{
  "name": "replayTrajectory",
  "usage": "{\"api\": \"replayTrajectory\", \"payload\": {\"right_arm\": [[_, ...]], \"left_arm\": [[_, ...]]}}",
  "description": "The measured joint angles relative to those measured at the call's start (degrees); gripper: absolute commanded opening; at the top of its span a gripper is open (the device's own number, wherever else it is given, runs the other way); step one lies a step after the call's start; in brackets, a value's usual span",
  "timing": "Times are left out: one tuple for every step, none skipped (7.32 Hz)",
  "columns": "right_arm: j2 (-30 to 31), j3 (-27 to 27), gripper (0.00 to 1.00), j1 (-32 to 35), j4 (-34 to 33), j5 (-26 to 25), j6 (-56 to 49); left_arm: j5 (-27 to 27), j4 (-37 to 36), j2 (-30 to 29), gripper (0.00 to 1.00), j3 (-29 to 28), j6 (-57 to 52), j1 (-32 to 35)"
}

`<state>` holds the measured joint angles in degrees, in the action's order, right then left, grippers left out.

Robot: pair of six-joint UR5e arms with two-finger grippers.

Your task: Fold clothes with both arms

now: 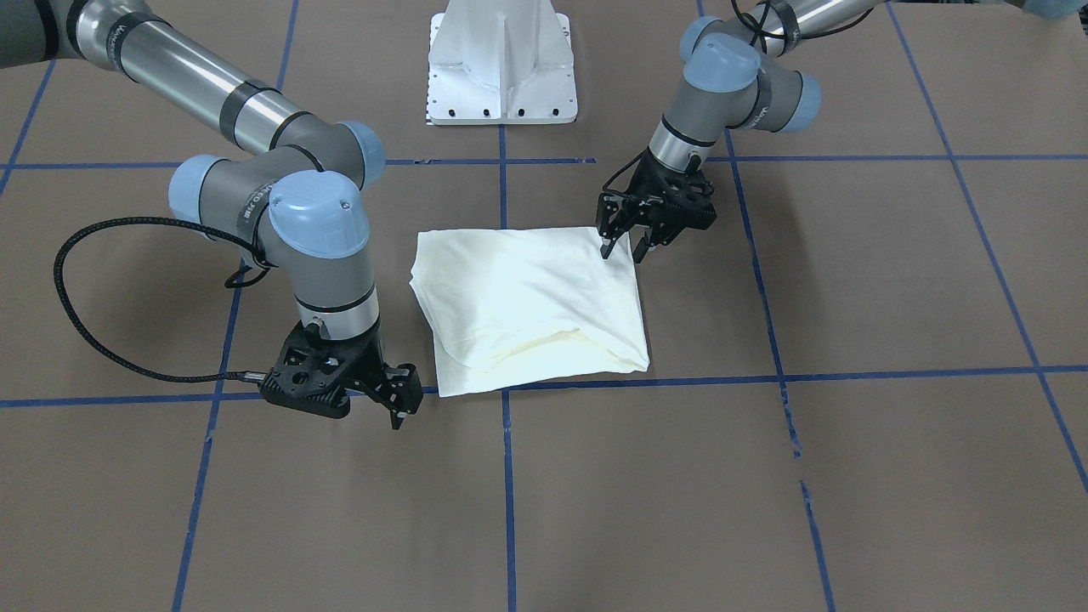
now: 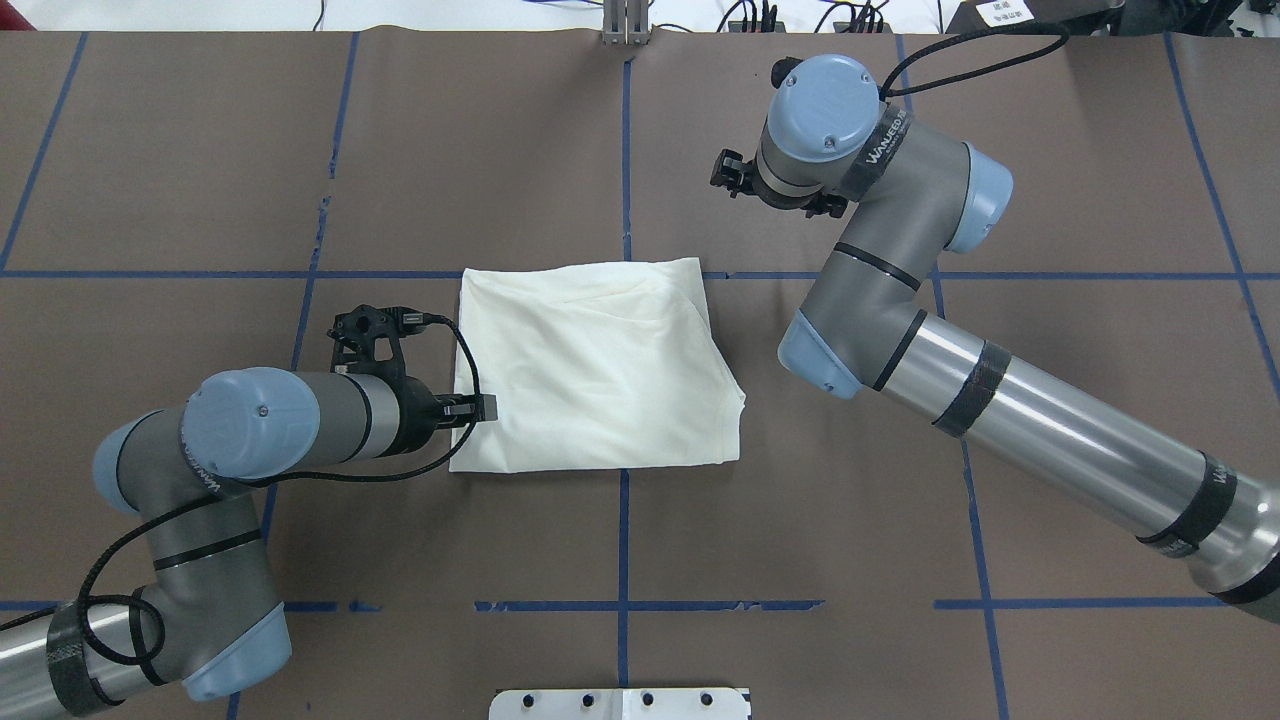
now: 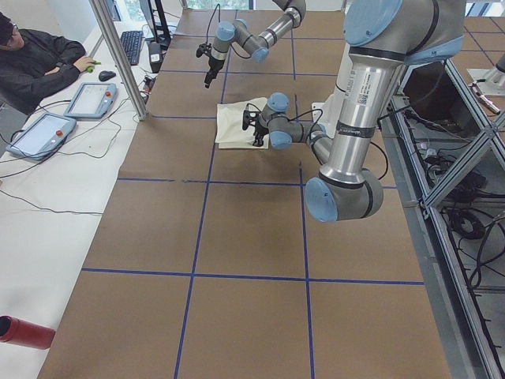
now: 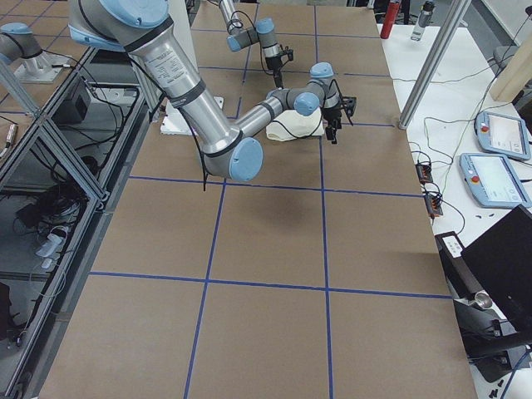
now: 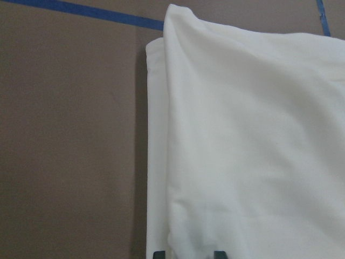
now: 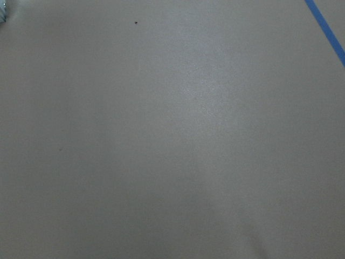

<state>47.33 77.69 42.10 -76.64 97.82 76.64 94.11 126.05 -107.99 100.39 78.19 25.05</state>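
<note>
The cream-white shirt [image 1: 527,306] lies folded into a rough square on the brown table, plain side up; the print is hidden. It also shows in the overhead view [image 2: 590,370] and fills the right side of the left wrist view [image 5: 248,135]. My left gripper [image 1: 622,249] is open, low over the shirt's corner nearest the robot on my left [image 2: 478,408], with its fingertips [image 5: 159,253] just above the cloth. My right gripper [image 1: 404,404] looks open and empty. It hovers beside the shirt's opposite far corner, off the cloth [image 2: 728,172]. The right wrist view shows only bare table.
The white pedestal base [image 1: 501,76] stands at the robot's side of the table. Blue tape lines [image 1: 507,476] grid the brown surface. An operator [image 3: 39,55] sits at a side desk with control pendants [image 3: 91,99]. A red cylinder [image 3: 24,332] lies there too.
</note>
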Motion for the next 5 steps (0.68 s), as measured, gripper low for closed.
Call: {"api": "replayTrajectory", "payload": {"right_arm": [[-0.03,0.00,1.00,0.00,0.00,0.00,0.00],[-0.04,0.00,1.00,0.00,0.00,0.00,0.00],[-0.04,0.00,1.00,0.00,0.00,0.00,0.00],[-0.05,0.00,1.00,0.00,0.00,0.00,0.00],[-0.05,-0.01,1.00,0.00,0.00,0.00,-0.02]], "left_arm": [[-0.06,-0.01,0.04,0.52,0.04,0.11,-0.03],[-0.12,-0.01,-0.01,0.39,0.01,0.22,-0.36],[-0.14,-0.01,-0.14,0.35,0.00,0.29,-0.95],[-0.15,-0.02,-0.18,0.34,0.08,0.46,-1.41],[-0.16,0.00,-0.12,0.26,0.17,0.70,-1.78]]}}
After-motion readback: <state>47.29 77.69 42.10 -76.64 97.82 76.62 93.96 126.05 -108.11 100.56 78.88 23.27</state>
